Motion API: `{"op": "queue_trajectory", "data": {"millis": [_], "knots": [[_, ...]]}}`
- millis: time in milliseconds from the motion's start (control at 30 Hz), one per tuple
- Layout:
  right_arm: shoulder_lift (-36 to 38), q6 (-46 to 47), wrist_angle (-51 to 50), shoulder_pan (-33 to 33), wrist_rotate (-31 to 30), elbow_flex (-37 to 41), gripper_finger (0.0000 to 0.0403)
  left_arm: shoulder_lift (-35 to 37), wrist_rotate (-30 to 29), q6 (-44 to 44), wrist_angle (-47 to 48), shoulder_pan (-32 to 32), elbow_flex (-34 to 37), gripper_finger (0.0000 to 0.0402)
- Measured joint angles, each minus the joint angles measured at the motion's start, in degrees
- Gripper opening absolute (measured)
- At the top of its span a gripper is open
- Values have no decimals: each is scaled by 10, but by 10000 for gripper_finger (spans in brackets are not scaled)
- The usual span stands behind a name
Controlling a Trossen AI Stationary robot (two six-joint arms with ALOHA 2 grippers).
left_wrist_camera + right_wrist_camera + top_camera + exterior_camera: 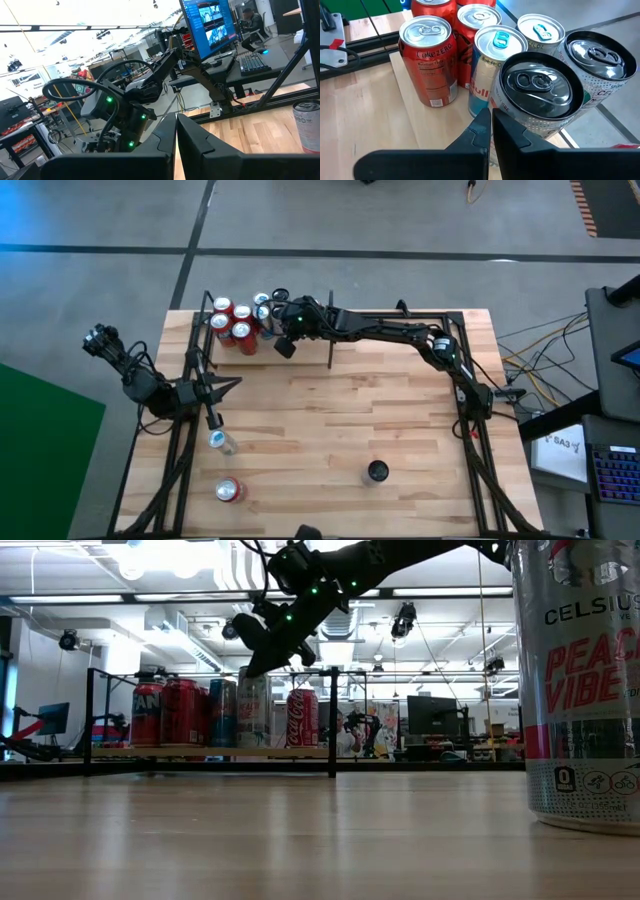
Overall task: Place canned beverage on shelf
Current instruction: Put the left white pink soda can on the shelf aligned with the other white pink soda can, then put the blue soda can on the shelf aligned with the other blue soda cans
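Overhead, your right arm reaches across the far side of the table to the shelf (300,332), a light wood board edged by thin black rods with one black upright divider rod (330,330). The right gripper (284,346) hangs just in front of the cluster of cans at the shelf's left end, fingers clenched together and grasping nothing.

In the right wrist view the two dark fingers (512,132) meet tip to tip, just in front of a white black-rimmed can (536,92) standing upright on the board. Beside it stands a second white can (595,70) of the same kind, partly past the board's edge as seen here. Behind them stand a blue and silver Red Bull can (490,70), a pale can with a blue tab (540,31), a Coke Zero can (429,60) and further red cans (470,20), all upright and close together.

Your left gripper (213,420) waits at the table's left edge, clenched on nothing; its fingers (160,142) press together in the left wrist view.

Three cans remain on the table near you: a silver can (221,442) just beside the left gripper, a red can (228,490) nearer the front edge, and a dark-topped Celsius Peach Vibe can (377,472) at front centre, which fills the right of the low view.
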State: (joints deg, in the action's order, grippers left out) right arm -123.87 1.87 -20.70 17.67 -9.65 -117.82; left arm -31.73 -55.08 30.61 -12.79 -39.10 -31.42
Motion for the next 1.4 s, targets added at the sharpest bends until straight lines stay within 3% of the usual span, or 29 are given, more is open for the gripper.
{"op": "queue_trajectory", "data": {"millis": [367, 700, 900, 1067, 1233, 1400], "knots": [[31, 4, -40, -30, 6, -8, 9, 0, 0, 3, -1, 0, 0, 0], [129, -2, -181, -94, 5, -5, 9, -23, 4, -15, -12, 0, 0, 0], [194, 0, -219, -145, -13, 51, 9, -84, 8, -47, -21, 0, -37, 0], [262, 11, -180, -198, -40, 142, 9, -145, 8, -97, -11, 0, -77, 0], [331, 33, -138, -233, -55, 230, 9, -203, 5, -136, 40, 0, -132, 0], [388, 50, -99, -260, -58, 310, 9, -249, 6, -302, 267, 1, -244, 0]]}}
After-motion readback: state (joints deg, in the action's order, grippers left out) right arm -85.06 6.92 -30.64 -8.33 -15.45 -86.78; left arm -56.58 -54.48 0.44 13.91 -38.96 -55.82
